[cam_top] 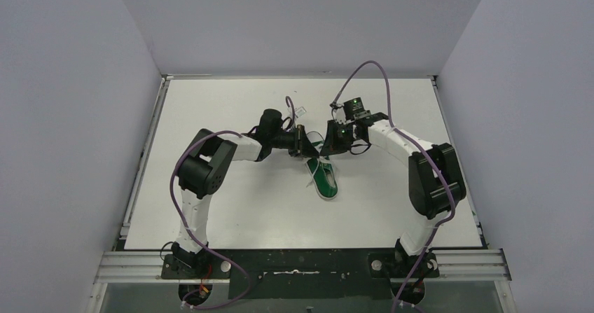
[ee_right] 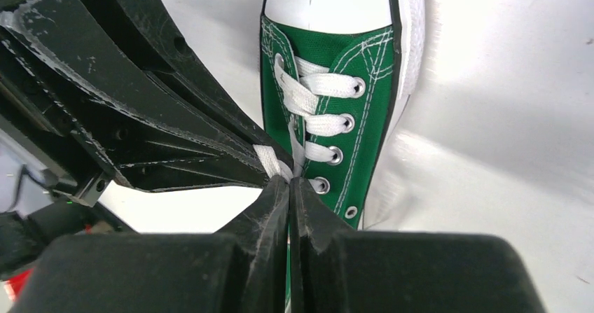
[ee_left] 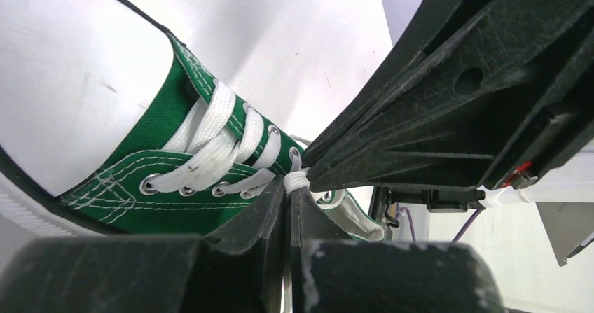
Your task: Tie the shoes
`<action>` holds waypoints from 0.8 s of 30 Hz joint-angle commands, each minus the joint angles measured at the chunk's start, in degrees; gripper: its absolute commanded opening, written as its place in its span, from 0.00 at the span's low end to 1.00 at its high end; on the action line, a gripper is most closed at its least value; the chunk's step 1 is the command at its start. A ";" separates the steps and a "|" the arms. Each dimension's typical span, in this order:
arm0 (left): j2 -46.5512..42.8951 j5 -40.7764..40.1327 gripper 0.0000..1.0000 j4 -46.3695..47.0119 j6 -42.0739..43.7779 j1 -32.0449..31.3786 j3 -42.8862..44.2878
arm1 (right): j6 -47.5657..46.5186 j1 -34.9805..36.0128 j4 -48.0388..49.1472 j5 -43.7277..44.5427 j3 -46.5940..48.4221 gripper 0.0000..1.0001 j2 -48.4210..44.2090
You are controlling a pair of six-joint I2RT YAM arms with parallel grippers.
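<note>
The green sneaker lies mid-table with its white toe cap toward the far edge. It also shows in the left wrist view and the right wrist view. My left gripper and right gripper meet tip to tip over the shoe's ankle end. In the left wrist view my left gripper is shut on a bunched white lace. In the right wrist view my right gripper is shut on a flat white lace that leads to the other gripper's fingers.
The white table is boxed in by grey walls at the left, back and right. An aluminium rail runs along the near edge by the arm bases. Purple cables loop above both arms.
</note>
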 commanded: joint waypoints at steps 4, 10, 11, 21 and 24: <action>-2.82 1.54 0.04 2.59 1.66 0.20 -0.26 | -9.98 2.58 -13.49 16.06 6.20 0.00 -4.11; -4.09 1.79 0.10 0.48 3.24 1.00 -1.97 | -12.25 2.98 -14.86 18.62 7.17 0.00 -4.69; -4.38 1.92 0.11 0.36 3.39 1.14 -2.47 | -12.50 2.87 -14.68 18.09 7.15 0.00 -4.82; -5.88 2.92 0.27 -3.40 5.52 1.43 -3.07 | -13.43 2.90 -12.98 15.71 6.93 0.00 -5.83; -5.08 3.28 0.30 -1.90 3.95 1.30 -2.36 | -13.12 2.76 -12.39 15.38 7.02 0.02 -5.93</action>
